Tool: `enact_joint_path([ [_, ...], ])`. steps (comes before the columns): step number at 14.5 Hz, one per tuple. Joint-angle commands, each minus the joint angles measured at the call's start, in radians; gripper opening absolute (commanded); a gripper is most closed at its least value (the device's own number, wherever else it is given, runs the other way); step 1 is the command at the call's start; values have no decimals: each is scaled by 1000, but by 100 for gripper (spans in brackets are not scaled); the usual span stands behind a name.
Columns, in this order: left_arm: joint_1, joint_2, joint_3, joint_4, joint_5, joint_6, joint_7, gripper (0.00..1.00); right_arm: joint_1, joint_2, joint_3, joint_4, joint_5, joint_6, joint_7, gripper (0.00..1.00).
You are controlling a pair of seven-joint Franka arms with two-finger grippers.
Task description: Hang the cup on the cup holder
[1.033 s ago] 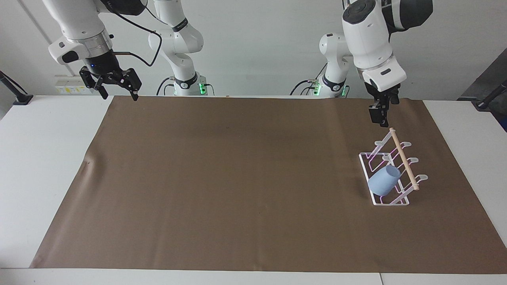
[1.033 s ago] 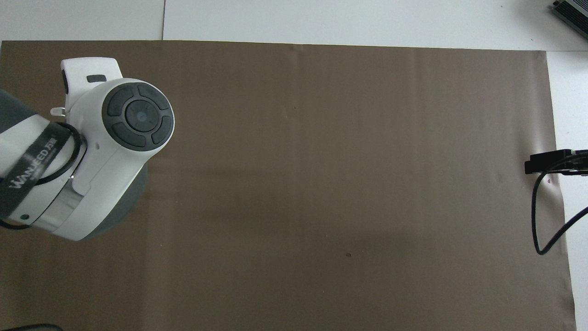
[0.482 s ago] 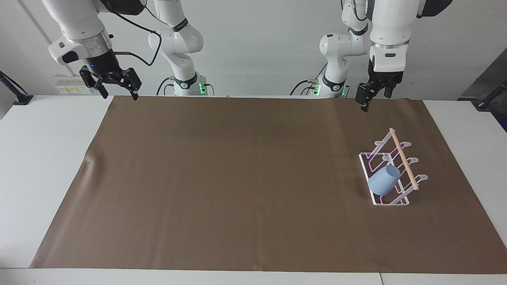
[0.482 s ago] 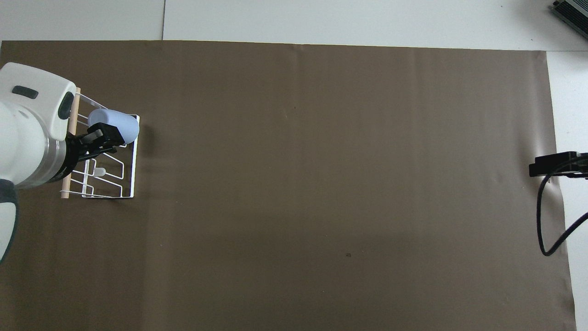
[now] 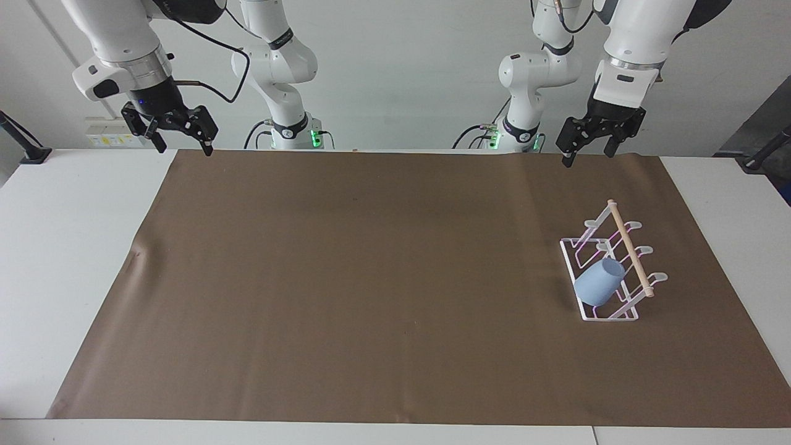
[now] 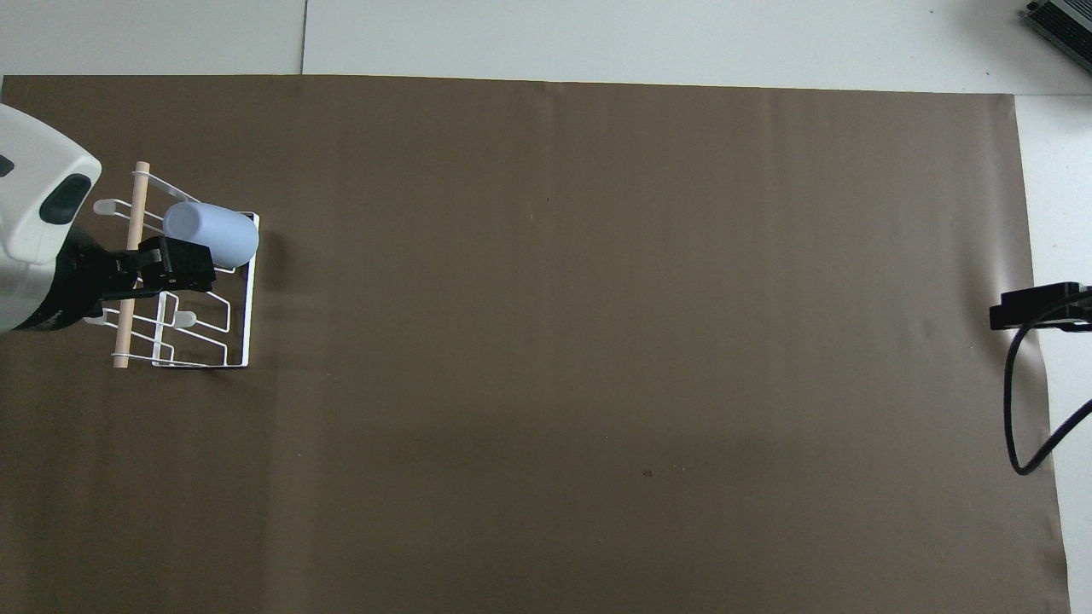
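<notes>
Both pincers, left pincer (image 5: 587, 144) and right pincer (image 5: 179, 131), are held wide and empty above the bench, while the small light-blue plastic cup (image 5: 598, 282) is seen already hung on the white wire cup holder (image 5: 571, 256), so only retreat is judged left.

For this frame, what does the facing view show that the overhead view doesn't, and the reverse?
Facing view only: both arms' bases, and both grippers raised clear above the robots' edge of the brown mat; the left gripper and right gripper are open and empty. It shows the left gripper well above the cup holder, not touching it.

Overhead view only: a dark ribbed object on the white table past the mat's edge farthest from the robots; here the left gripper overlaps the cup holder.

Both: the blue cup tilted on a prong of the cup holder, at the left arm's end.
</notes>
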State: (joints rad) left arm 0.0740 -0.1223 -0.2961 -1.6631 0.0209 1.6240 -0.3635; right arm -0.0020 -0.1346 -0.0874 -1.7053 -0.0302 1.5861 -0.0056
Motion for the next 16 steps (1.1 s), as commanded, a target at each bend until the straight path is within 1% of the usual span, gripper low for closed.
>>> enact_joint_path([
  [1, 4, -2, -20, 28, -21, -53, 106, 100, -21, -25, 9, -27, -17, 0, 22, 100],
  [3, 6, 0, -21, 39, -21, -90, 141, 100, -21, -25, 9, -27, -17, 0, 22, 100],
  [5, 1, 6, 0, 81, -22, -131, 275, 100, -21, -25, 9, -28, -17, 0, 22, 100],
  [6, -2, 21, 9, 106, -22, -153, 329, 100, -21, -25, 9, -30, -17, 0, 22, 100],
  [7, -25, 30, 58, 120, -22, -174, 352, 100, -22, -25, 9, -30, -17, 0, 22, 100],
  [9, -200, 36, 263, 134, -29, -208, 370, 100, -23, -25, 8, -31, -17, 0, 22, 100],
  [10, -241, 42, 323, 158, -56, -219, 370, 100, -23, -25, 9, -30, -17, 0, 22, 100],
  [11, -241, 58, 342, 184, -80, -237, 370, 100, -23, -25, 8, -31, -17, 0, 22, 100],
  [13, -241, 82, 359, 258, -85, -280, 409, 100, -24, -25, 8, -34, -17, 0, 22, 100],
  [16, -237, 84, 350, 260, -85, -291, 468, 100, -24, -25, 8, -34, -17, 0, 22, 100],
])
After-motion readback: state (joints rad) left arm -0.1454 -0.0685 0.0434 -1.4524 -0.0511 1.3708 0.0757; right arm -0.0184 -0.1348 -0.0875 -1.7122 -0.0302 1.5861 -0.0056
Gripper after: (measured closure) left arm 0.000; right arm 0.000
